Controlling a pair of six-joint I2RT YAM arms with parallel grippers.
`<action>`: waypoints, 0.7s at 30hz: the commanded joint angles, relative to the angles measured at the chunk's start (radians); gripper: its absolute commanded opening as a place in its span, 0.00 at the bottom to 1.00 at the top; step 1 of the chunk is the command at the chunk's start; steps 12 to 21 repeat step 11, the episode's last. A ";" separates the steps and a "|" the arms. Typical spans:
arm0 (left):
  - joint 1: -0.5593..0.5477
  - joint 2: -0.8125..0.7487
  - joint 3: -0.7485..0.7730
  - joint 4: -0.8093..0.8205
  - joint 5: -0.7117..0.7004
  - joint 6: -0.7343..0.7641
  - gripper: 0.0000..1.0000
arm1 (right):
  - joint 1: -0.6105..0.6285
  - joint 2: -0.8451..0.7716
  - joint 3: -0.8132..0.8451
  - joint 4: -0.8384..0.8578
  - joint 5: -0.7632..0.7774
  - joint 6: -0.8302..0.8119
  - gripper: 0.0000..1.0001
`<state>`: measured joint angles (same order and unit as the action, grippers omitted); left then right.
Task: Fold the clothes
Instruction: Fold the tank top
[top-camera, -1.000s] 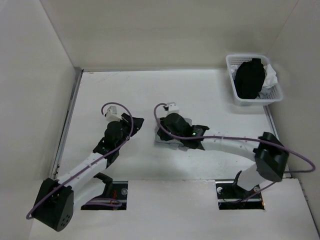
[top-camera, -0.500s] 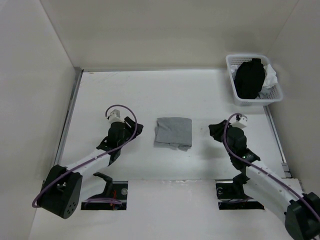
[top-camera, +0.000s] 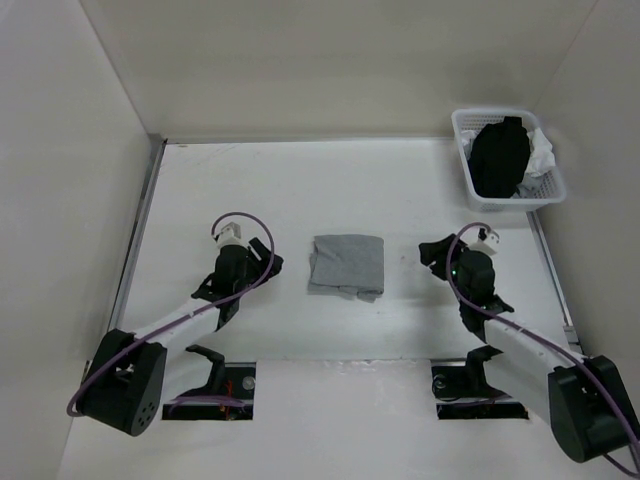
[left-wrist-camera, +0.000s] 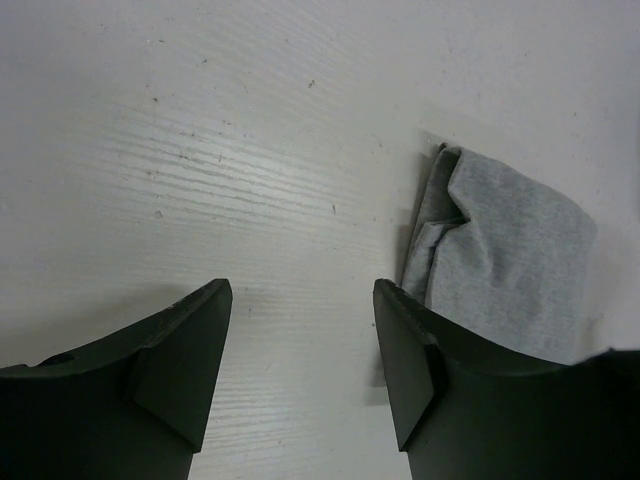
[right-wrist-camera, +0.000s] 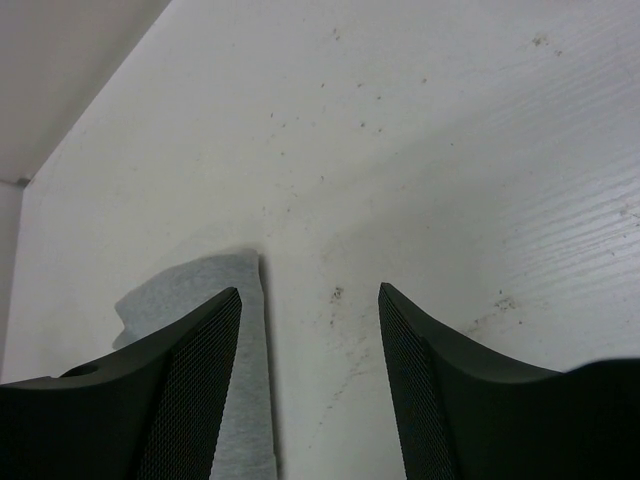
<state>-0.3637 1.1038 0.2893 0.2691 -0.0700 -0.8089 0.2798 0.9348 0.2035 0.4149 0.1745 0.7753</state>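
From above, we see the folded grey T-shirt (top-camera: 347, 266) on the table (top-camera: 300, 190), between the left gripper (top-camera: 265, 262) and the right gripper (top-camera: 432, 252), touching neither. The left wrist view shows our jaws wide apart and empty, with the T-shirt (left-wrist-camera: 500, 250) beside them. The right wrist view shows the same: jaws wide and empty, T-shirt (right-wrist-camera: 190, 287) to the left.

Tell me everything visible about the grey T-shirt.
The grey T-shirt is heather-grey soft knit, folded into a compact, roughly square stack, its layered edges showing at the left and near sides. It lies flat on the white table, midway between the arms. Only the table touches it; the left gripper and right gripper stand open, apart from it.
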 joint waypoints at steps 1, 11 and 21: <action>0.004 0.013 0.039 0.019 0.015 0.036 0.58 | -0.011 0.021 -0.006 0.119 -0.010 0.001 0.62; -0.033 0.128 0.114 0.076 0.035 0.063 0.59 | -0.006 0.078 0.007 0.142 -0.007 -0.004 0.65; -0.033 0.128 0.114 0.076 0.035 0.063 0.59 | -0.006 0.078 0.007 0.142 -0.007 -0.004 0.65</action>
